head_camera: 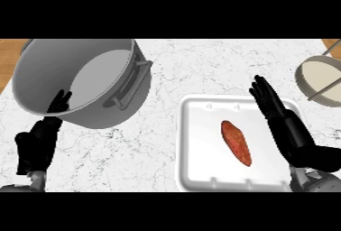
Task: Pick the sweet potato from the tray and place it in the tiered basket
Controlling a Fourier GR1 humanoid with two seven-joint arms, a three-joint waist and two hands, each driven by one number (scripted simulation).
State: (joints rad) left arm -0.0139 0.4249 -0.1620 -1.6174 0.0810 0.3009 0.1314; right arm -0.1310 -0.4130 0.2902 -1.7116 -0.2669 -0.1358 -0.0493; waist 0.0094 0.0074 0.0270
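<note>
An orange-red sweet potato (236, 142) lies lengthwise in the middle of a white tray (200, 167) at the lower right of the marble counter. My right hand (274, 104) hovers over the tray's right side, fingers straight and pointing away, open, a little right of the sweet potato and not touching it. The tiered basket (321, 80) shows at the right edge, a round pale tier with grey bars, partly cut off. My left hand (58, 102) rests open at the lower left, fingers up against a big pot's rim.
A large grey pot (80, 76) with side handles fills the upper left of the counter. Wooden surface shows at the far top corners. Bare marble lies between the pot and the tray.
</note>
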